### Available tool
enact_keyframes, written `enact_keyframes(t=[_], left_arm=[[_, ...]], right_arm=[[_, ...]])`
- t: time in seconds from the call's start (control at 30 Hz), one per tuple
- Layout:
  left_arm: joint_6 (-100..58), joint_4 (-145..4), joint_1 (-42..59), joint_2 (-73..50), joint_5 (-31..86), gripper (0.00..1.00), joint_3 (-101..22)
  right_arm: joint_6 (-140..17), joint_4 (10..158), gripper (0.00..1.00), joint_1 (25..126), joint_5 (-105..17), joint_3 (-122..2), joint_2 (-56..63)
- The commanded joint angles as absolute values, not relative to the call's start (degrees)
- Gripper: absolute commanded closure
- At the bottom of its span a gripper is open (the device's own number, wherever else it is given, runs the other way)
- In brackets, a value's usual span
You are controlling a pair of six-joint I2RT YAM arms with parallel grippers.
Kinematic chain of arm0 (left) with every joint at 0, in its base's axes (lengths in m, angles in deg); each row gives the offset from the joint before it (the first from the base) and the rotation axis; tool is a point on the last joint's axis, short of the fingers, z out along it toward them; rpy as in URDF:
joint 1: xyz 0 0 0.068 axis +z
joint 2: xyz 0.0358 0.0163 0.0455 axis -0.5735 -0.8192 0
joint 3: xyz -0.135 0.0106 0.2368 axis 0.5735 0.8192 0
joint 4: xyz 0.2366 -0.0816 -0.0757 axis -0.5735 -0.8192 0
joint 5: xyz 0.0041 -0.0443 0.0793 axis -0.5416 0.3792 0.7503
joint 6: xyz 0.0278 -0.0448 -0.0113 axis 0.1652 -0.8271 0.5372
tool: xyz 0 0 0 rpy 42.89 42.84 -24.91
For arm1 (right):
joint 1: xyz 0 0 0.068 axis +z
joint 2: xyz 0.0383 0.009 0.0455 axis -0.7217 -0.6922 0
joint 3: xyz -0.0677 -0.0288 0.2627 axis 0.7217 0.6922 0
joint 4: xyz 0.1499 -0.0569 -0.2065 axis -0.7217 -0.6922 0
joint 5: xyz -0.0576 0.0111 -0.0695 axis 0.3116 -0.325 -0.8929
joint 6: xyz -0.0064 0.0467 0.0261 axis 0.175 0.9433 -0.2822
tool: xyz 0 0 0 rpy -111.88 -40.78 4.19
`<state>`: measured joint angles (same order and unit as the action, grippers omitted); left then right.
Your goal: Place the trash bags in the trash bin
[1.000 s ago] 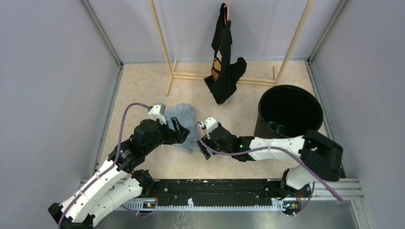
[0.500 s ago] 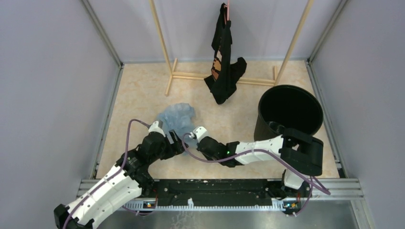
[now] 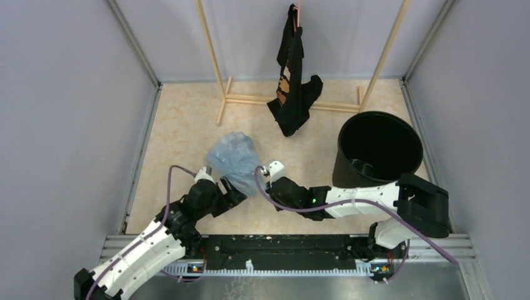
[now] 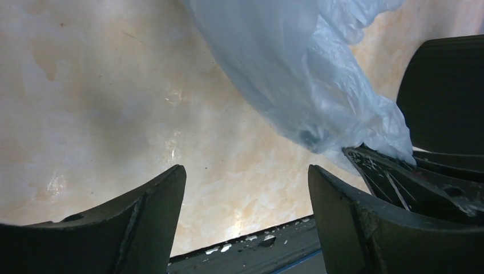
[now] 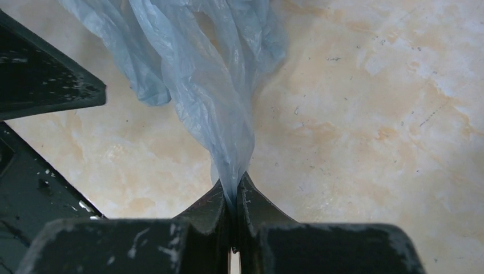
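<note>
Currently the R gripper is clamped tight on a gathered fold of the trash bag. R wrist view: plastic is pinched betw. both fingertips, and the rest of the bag fans out ahead over the table.

L gripper has its jaws spread wide with nothing betw. them; only bare tabletop shows in the gap. The bag passes just ahead of it and off to one side, not inside the jaws.

Top view: the bag is a crumpled light-blue bundle left of centre, directly in front of both gripper tips, L gripper and R gripper close either side of its near end. Cannot tell whether the bundle is off the surface.

Trash bin stands upright at the right side, mouth open, well apart from the bag. Bag is not in the bin.

Black garment hangs from a wooden rack at the far side, apart from both.
</note>
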<state>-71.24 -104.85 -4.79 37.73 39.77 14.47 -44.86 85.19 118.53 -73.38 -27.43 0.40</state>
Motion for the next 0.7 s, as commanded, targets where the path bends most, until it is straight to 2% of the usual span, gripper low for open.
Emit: enact_keyframes(t=[0.0, 0.13, 0.47, 0.5, 0.67], left_arm=[[-71.7, -97.9, -4.7, 33.2, 40.6, 0.15, 14.2], [-69.9, -98.2, -4.7, 30.3, 41.3, 0.09, 12.0], [-67.8, -95.3, -4.7, 35.4, 31.7, 0.05, 11.2], [-68.1, -95.4, -4.7, 36.7, 31.8, 0.02, 11.4], [-73.1, -96.8, -4.7, 40.9, 38.2, 0.02, 13.9]], right_arm=[[-42.5, 86.8, 0.99, 118.5, -71.3, -26.8, 3.2], [-41.6, 87.0, 0.99, 118.5, -70.7, -25.1, 5.4], [-40.9, 88.8, 0.99, 118.5, -68.7, -24.0, 7.0], [-41.0, 88.8, 0.99, 118.5, -68.8, -24.1, 6.8], [-41.3, 90.1, 0.99, 118.5, -68.0, -24.9, 5.9]])
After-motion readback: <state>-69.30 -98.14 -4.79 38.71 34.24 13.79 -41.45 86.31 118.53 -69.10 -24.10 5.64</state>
